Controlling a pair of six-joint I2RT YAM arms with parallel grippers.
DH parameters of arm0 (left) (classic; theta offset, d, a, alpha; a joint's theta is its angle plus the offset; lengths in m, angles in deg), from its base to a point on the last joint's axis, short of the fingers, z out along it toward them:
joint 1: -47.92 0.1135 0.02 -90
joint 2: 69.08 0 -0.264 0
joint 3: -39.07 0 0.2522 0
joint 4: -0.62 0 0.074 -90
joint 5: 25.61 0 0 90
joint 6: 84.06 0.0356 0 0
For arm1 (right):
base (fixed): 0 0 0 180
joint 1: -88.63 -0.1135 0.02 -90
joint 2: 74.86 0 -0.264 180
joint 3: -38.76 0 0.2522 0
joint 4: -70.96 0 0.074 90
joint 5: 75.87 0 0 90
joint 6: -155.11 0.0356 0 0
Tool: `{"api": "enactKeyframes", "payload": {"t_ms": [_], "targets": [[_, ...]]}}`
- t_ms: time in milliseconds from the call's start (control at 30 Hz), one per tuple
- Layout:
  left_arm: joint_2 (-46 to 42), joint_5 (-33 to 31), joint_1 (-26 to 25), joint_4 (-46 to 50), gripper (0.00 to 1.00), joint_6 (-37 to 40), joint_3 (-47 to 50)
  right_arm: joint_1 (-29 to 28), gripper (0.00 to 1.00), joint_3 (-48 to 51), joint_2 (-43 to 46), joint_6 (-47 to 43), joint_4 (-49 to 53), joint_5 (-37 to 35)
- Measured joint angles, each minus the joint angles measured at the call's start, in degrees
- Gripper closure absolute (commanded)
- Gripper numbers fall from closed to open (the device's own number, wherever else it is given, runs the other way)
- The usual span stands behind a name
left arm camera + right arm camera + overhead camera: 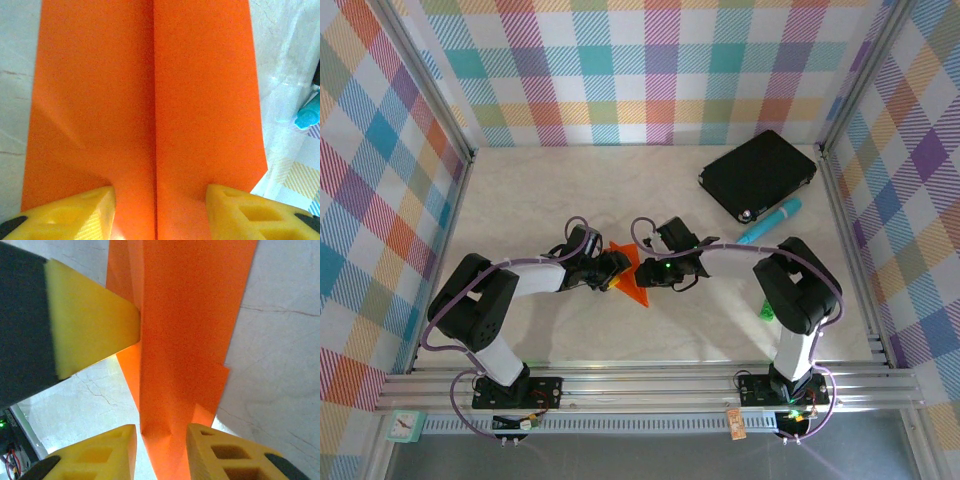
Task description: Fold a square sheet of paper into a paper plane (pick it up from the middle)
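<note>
- The orange sheet (634,285) is no longer a flat square. It lies on the surface (550,200) well apart from the black pad (757,175), to the pad's left and nearer the arm bases, between the two grippers.
- In the left wrist view a straight centre crease runs the length of the paper with a flat panel on either side. In the right wrist view the sheet narrows toward one end and shows layered, stepped edges; we judge that several folds are already made.
- The left gripper (159,214) has its jaws apart over the paper, one finger on each side of the crease; we see nothing clamped between them. One of its fingers (90,325) touches the sheet's folded edge.
- The right gripper (161,456) straddles the narrow end, with the raised ridge between its fingers; we cannot tell whether it pinches the ridge or merely brackets it.
- The shape is wider and flatter than a finished dart, so we place the task past its middle. Closing the body along the crease and turning down the wings appear to be what is left.
</note>
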Motion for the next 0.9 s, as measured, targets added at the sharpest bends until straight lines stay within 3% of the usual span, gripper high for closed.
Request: {"api": "enactKeyframes", "payload": {"t_ms": [367,900], "targets": [[0.00,0.00,0.00,0.00,0.48,0.00,0.00,-3.02,0.67,-0.68,-1.07,-0.04,3.32,-4.44],[0.00,0.00,0.00,-0.02,0.48,0.00,0.00,-3.48,0.75,-4.17,-4.44,-0.33,4.70,-4.70]]}}
